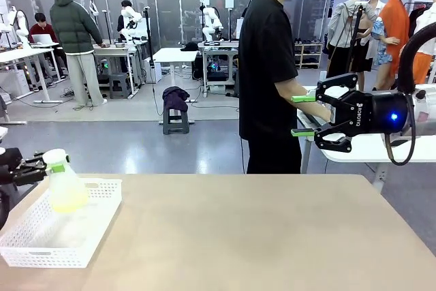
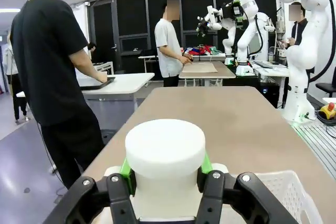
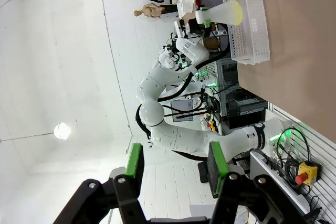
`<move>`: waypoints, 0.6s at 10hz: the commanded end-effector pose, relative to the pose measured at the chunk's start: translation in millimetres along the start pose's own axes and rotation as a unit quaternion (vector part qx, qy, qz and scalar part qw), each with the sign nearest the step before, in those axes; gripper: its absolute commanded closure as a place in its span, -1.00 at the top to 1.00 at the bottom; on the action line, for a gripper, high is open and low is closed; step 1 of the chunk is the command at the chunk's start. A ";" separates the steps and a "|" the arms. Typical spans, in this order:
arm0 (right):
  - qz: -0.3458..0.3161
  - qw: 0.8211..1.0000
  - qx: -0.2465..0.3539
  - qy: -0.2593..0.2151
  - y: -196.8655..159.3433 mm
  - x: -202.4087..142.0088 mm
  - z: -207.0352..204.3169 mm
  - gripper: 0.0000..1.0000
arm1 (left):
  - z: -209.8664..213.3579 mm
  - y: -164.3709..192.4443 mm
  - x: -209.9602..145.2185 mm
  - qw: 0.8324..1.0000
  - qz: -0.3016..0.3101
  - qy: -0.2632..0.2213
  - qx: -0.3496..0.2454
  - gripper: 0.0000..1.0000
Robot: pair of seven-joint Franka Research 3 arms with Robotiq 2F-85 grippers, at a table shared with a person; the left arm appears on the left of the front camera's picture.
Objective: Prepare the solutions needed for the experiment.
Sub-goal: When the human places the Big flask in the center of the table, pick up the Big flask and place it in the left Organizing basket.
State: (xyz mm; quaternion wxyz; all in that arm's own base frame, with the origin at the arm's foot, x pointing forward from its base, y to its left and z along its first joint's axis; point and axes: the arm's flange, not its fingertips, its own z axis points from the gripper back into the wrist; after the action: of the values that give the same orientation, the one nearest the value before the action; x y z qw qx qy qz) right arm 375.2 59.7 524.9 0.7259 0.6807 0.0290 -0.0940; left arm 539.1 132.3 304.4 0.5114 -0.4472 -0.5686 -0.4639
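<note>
**Flask held at the table's left edge, right arm high over open room**

At the left edge of your table [image 1: 238, 230] sits a white slatted basket [image 1: 95, 226], its near corner close to the table's front edge. Most of the tan tabletop to its right lies bare, giving you wide room across the middle and toward the far side, where a person [image 1: 269, 80] in black stands just beyond the far edge.

Your left gripper [image 1: 49, 166] is clamped on the neck of the conical flask [image 1: 65, 185], just under its white cap [image 2: 165, 148]; in the left wrist view the green pads [image 2: 126, 169] press both sides of the neck. The flask stands upright, long axis vertical, mouth up, its wide base over the basket's left part. Whether the base touches the basket floor, you cannot tell.

The flask is frosted and translucent, and the solutions [image 1: 68, 201] show as a pale yellow-green tint low in its body.

Your right gripper [image 1: 303, 115] hangs well above the table's right side, fingers spread wide, pointing toward picture left, holding nothing.
</note>
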 end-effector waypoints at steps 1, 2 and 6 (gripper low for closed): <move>0.001 1.000 0.004 0.001 1.3 -0.4 -0.3 0.26 | -0.4 -7.9 -4.5 1.000 -0.005 -0.002 -0.018 -1.00; 0.001 1.000 0.004 0.001 1.3 -0.4 -0.3 0.26 | -3.1 -9.7 -10.7 1.000 -0.004 0.007 -0.023 -1.00; 0.001 1.000 0.004 0.001 1.3 -0.4 -0.3 0.26 | -12.9 -18.2 -29.5 0.998 0.015 0.039 -0.049 -1.00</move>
State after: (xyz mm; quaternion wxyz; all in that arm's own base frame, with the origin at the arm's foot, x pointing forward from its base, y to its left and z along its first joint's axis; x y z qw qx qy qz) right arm 375.2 59.7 524.9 0.7259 0.6807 0.0290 -0.0940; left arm 529.1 118.4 275.0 0.5195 -0.4633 -0.5197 -0.4954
